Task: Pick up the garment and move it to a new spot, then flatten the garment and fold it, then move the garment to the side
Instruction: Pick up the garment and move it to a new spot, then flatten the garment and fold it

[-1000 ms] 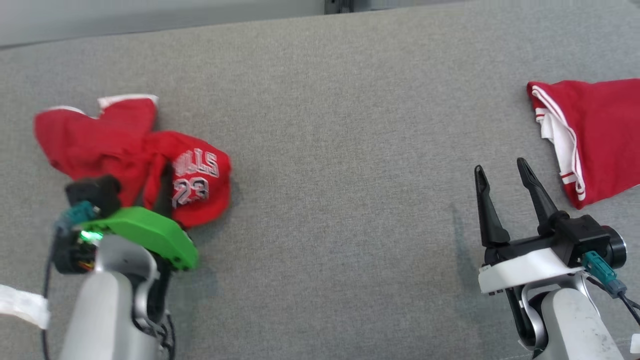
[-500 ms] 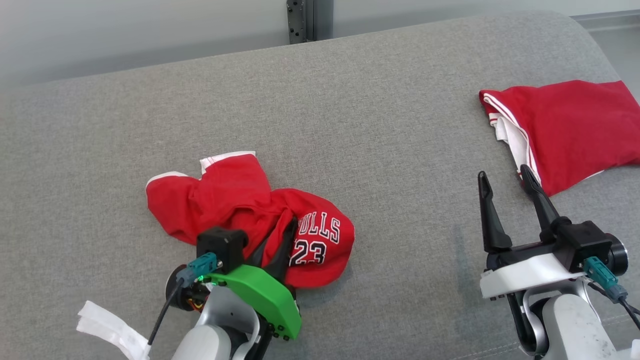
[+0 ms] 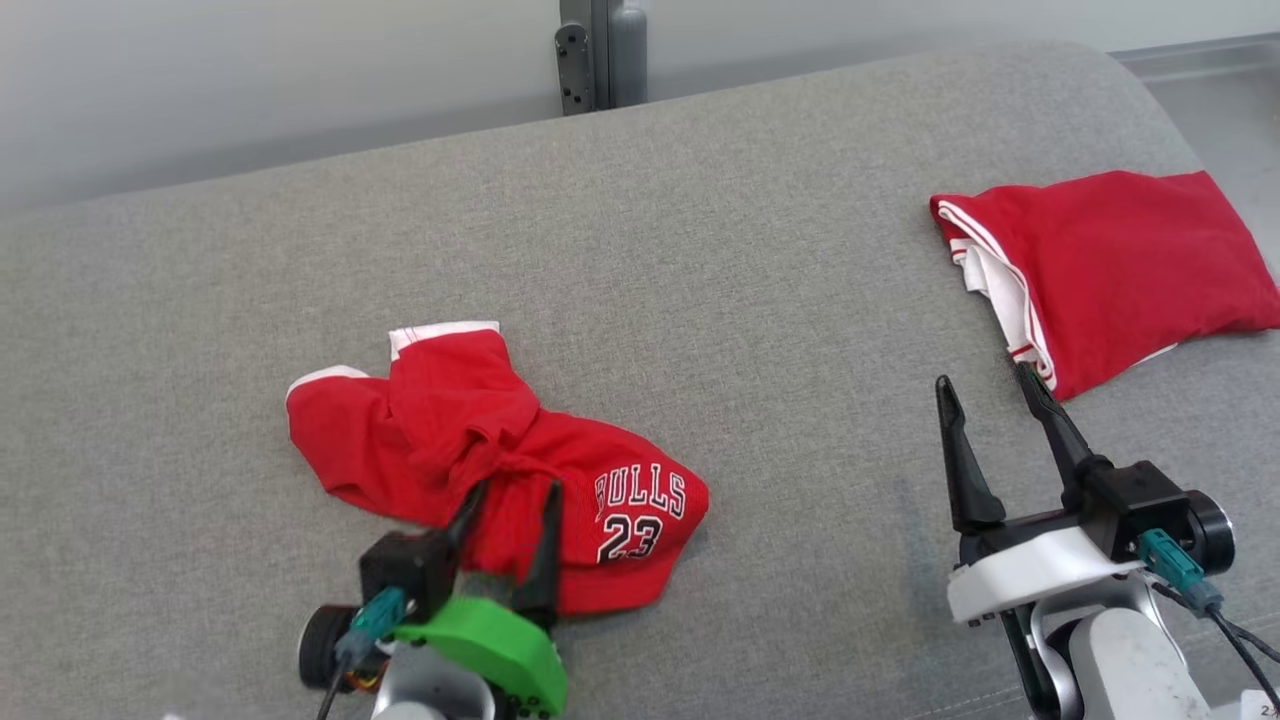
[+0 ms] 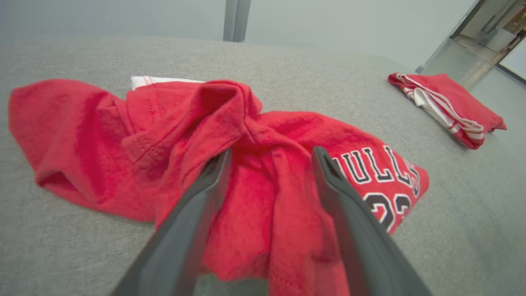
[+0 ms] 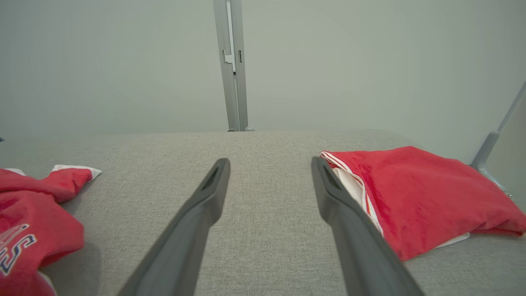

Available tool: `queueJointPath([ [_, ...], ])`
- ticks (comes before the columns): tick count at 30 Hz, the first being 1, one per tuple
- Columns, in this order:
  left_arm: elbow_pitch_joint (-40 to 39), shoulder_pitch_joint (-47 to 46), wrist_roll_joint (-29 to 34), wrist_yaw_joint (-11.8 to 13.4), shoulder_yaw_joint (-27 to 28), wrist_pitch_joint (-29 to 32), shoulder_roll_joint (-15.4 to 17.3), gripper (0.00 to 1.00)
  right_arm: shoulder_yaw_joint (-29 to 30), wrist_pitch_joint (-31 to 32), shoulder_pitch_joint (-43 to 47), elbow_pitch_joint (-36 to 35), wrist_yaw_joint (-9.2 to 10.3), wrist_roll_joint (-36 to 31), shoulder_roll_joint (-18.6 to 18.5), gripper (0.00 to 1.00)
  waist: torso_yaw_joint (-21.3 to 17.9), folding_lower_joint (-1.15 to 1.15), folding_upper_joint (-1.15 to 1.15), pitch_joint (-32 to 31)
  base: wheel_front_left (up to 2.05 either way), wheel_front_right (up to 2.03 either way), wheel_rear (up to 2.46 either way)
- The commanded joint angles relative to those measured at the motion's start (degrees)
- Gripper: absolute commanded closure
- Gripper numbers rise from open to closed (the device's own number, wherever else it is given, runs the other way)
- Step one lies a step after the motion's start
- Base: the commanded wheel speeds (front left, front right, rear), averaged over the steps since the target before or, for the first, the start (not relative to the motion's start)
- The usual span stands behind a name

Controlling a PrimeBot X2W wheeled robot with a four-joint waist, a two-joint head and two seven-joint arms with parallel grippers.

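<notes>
1. Red jersey [image 3: 440, 440]: lay crumpled on the grey padded surface [image 3: 760, 300], left of centre.
2. Left claw [image 3: 516, 490]: fingers apart, over the jersey's near edge.
3. Right claw [image 3: 982, 380]: fingers apart, empty, beside a folded red garment [image 3: 1120, 260].

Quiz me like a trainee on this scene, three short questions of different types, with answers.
1. True or false: the left gripper is clamped shut on the crumpled jersey.
2. Which number is printed on that jersey? A) 32 B) 23 C) 45
3. Fill in: the folded red garment lies nearest the ____ gripper.
Key: 1 false, its jaws stand open; 2 B; 3 the right gripper.
</notes>
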State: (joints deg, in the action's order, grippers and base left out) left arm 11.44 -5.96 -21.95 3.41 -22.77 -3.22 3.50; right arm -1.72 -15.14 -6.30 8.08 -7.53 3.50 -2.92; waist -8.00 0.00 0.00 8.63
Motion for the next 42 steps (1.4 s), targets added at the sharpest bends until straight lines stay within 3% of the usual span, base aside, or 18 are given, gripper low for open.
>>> queueJointPath([
  [1, -0.7, 2.6, 0.5, 1.0, 1.0, -2.0, 1.4, 0.0, 0.6, 0.0, 1.1, -0.6, 0.08, -0.6, -0.1, 0.0, -0.1, 0.0, 0.0, -2.1, 0.0, 0.0, 0.0],
  [7, -3.5, 10.9, 0.2, 3.5, 5.4, -9.7, 3.9, 0.0, 3.6, 0.0, 4.1, -2.2, 0.07, -2.4, -0.3, 0.0, 1.7, 0.0, 0.0, -6.2, 0.0, 0.0, 0.0],
  [14, -5.5, 15.7, 0.5, 4.8, 12.2, -12.0, 4.6, 0.0, 4.2, 0.0, 7.4, -3.8, 0.07, -2.9, -1.0, 0.0, 4.5, 0.0, 0.0, -8.9, 0.0, 0.0, 0.0],
  [28, -6.1, 17.0, 5.2, 0.4, 19.4, -12.0, 1.3, 0.0, 1.5, 0.0, 9.4, -0.1, 0.07, -1.4, -0.8, 0.0, 7.5, 0.0, 0.0, -10.2, 0.0, 0.0, 0.0],
  [42, -4.9, 16.3, 7.9, -2.6, 22.1, -12.0, -0.2, 0.0, 1.4, 0.0, 8.4, 0.5, 0.07, -0.8, -0.4, 0.0, 6.5, 0.0, 0.0, -10.1, 0.0, 0.0, 0.0],
])
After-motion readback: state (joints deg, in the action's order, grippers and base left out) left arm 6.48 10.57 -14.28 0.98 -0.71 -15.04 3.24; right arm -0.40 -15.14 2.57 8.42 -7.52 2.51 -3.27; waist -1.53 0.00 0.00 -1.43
